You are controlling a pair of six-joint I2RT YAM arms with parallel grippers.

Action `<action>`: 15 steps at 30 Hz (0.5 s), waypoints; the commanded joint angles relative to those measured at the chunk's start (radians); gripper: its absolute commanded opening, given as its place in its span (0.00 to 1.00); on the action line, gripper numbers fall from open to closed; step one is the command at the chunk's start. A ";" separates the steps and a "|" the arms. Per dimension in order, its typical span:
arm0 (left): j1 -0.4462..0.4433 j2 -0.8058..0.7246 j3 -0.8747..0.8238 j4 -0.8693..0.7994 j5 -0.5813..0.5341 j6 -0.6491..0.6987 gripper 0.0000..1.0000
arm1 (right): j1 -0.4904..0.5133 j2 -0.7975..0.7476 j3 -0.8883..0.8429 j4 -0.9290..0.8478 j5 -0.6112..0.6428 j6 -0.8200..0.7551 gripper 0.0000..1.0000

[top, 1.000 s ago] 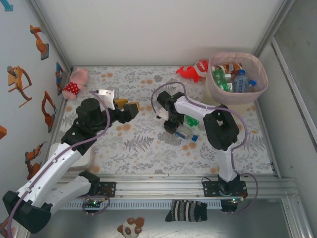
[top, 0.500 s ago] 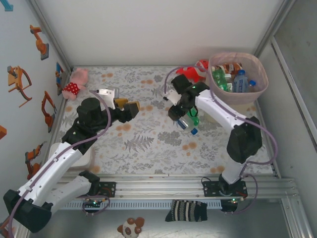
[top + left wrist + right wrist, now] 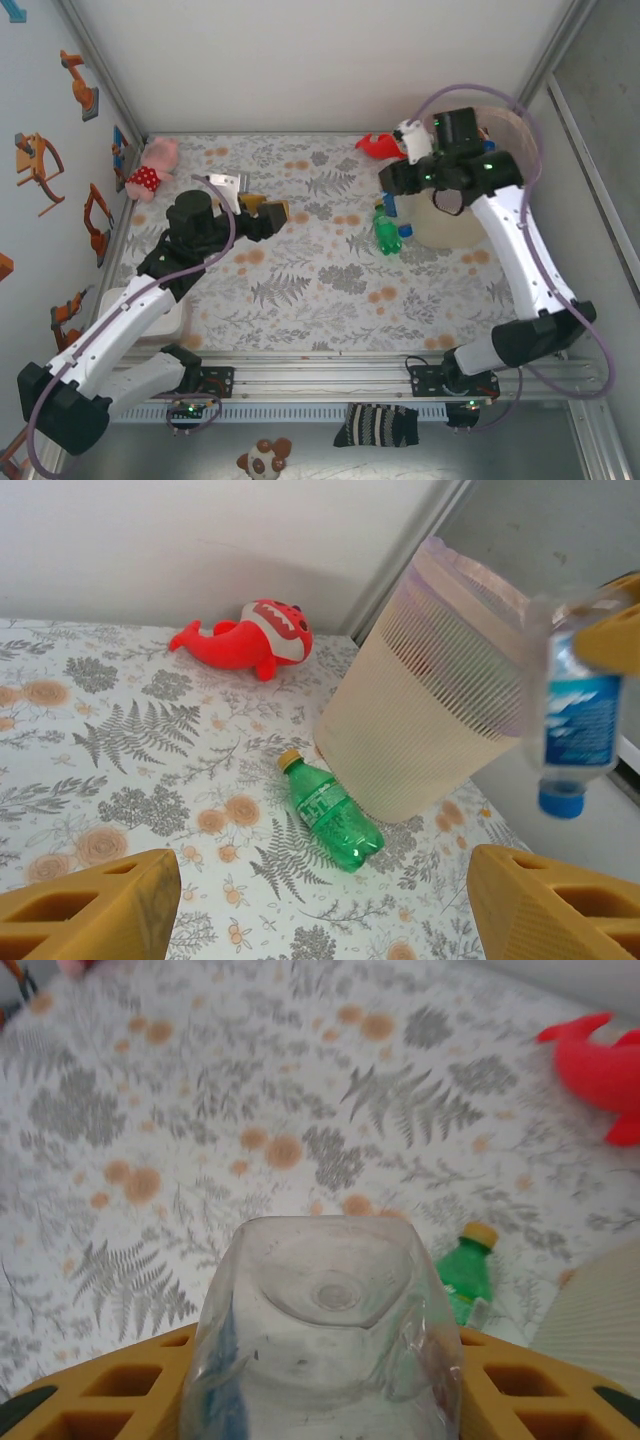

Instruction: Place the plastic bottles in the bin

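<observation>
My right gripper (image 3: 393, 188) is shut on a clear bottle (image 3: 325, 1330) with a blue-and-white label, which hangs cap down (image 3: 573, 720) in the air beside the bin. The bottle's base faces the right wrist camera, squeezed between the yellow fingers (image 3: 120, 1390). The cream bin (image 3: 430, 710) with its pink bag stands at the back right, and my right arm covers most of it (image 3: 445, 225) from above. A green bottle (image 3: 385, 232) with a yellow cap lies on the mat against the bin's foot (image 3: 330, 815) (image 3: 465, 1270). My left gripper (image 3: 268, 212) (image 3: 320, 920) is open above the mat, facing the green bottle.
A red toy (image 3: 378, 147) (image 3: 245, 635) lies at the back next to the bin. The pink plush toy (image 3: 155, 165) sits in the back left corner. A white container (image 3: 150, 315) is at the mat's left edge under my left arm. Metal rails frame the mat.
My right arm lifted the clear bottle off the mat and swung it up and right to the bin's near side. The green bottle stayed down. My left arm barely moved.
</observation>
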 commanded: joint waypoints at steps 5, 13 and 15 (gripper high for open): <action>0.013 0.026 0.001 0.060 0.044 -0.017 0.75 | -0.202 -0.062 0.172 -0.012 -0.133 0.085 0.46; 0.021 0.042 -0.006 0.089 0.061 -0.030 0.75 | -0.391 0.023 0.350 0.007 -0.097 0.128 0.45; 0.021 0.051 -0.002 0.095 0.072 -0.032 0.75 | -0.411 0.057 0.370 0.017 -0.053 0.120 0.44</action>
